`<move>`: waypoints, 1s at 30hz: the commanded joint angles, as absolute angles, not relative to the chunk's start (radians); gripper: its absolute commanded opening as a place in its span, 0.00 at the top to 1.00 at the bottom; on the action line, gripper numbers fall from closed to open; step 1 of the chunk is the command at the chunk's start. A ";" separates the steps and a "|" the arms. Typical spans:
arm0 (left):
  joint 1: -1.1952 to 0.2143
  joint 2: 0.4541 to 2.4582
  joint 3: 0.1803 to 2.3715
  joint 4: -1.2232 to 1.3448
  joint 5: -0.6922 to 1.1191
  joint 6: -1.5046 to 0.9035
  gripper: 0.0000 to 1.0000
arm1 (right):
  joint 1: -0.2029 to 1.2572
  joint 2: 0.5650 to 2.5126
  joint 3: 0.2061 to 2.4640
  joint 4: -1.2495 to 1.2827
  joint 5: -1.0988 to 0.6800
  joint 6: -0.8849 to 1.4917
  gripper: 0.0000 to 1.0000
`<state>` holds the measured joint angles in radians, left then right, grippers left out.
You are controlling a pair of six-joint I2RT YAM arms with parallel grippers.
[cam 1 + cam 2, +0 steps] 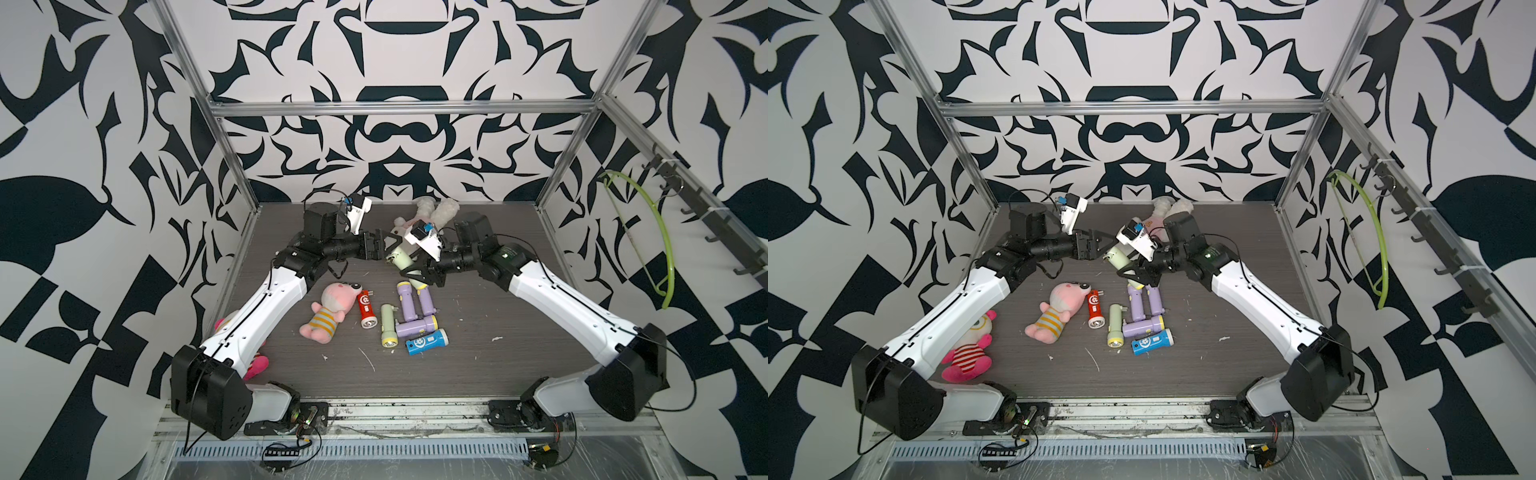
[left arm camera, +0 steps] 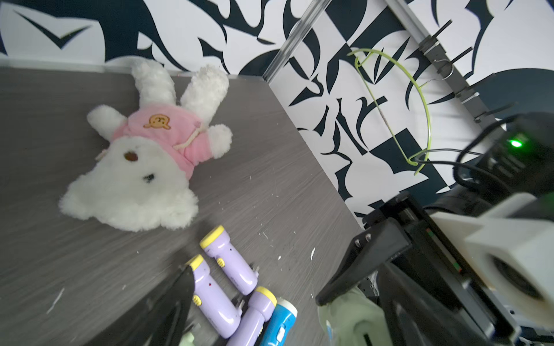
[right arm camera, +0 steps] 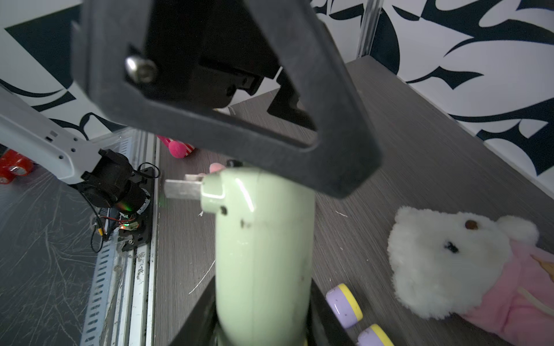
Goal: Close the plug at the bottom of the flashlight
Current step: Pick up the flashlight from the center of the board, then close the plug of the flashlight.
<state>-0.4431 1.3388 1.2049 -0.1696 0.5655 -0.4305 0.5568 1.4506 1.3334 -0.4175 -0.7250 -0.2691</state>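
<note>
**Two robot arms meet at a pale green flashlight, mid-frame**

A dark grey counter (image 1: 478, 374) fills the lower middle in both top views, walled by black-and-white patterned panels. Two white arms come in from the bottom corners and meet at the centre.

The right tool (image 1: 415, 269) is clamped on the pale green flashlight (image 3: 263, 254), which is held above the counter. The left tool (image 1: 390, 248) stands wide apart just beside the flashlight's plug end. In the right wrist view one of its fingers (image 3: 239, 134), a black triangular frame, crosses in front of that end. Whether it touches is unclear.

- **Plush toys:** A white plush (image 2: 135, 179) lies toward the back. A pink striped plush (image 1: 328, 311) lies below left of centre. Another plush (image 1: 967, 353) is half hidden under the left arm.
- **Other flashlights:** Several loose flashlights (image 1: 415, 326) cluster below centre.
- **Plug:** The plug (image 3: 183, 189) has metal prongs sticking out sideways.
- **Hidden:** The right tool hides the held flashlight's lamp head.
</note>
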 commanded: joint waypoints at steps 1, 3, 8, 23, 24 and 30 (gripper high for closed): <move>-0.453 1.295 1.189 -0.143 0.603 -0.414 0.01 | 0.487 1.443 1.444 -0.428 -0.889 -0.329 1.00; -0.453 1.283 1.186 -0.119 0.605 -0.412 0.01 | 0.457 1.447 1.467 -0.485 -0.959 -0.357 1.00; -0.451 1.224 1.165 -0.045 0.659 -0.395 0.01 | 0.422 1.410 1.463 -0.570 -1.084 -0.412 1.00; -0.463 1.302 1.193 0.236 1.006 -0.609 0.11 | 0.411 1.315 1.439 -0.666 -1.196 -0.469 1.00; -0.474 1.300 1.195 0.238 1.015 -0.607 0.12 | 0.411 1.316 1.440 -0.670 -1.193 -0.471 1.00; -0.542 1.246 1.195 0.196 1.001 -0.537 0.14 | 0.411 1.322 1.450 -0.690 -1.206 -0.474 1.00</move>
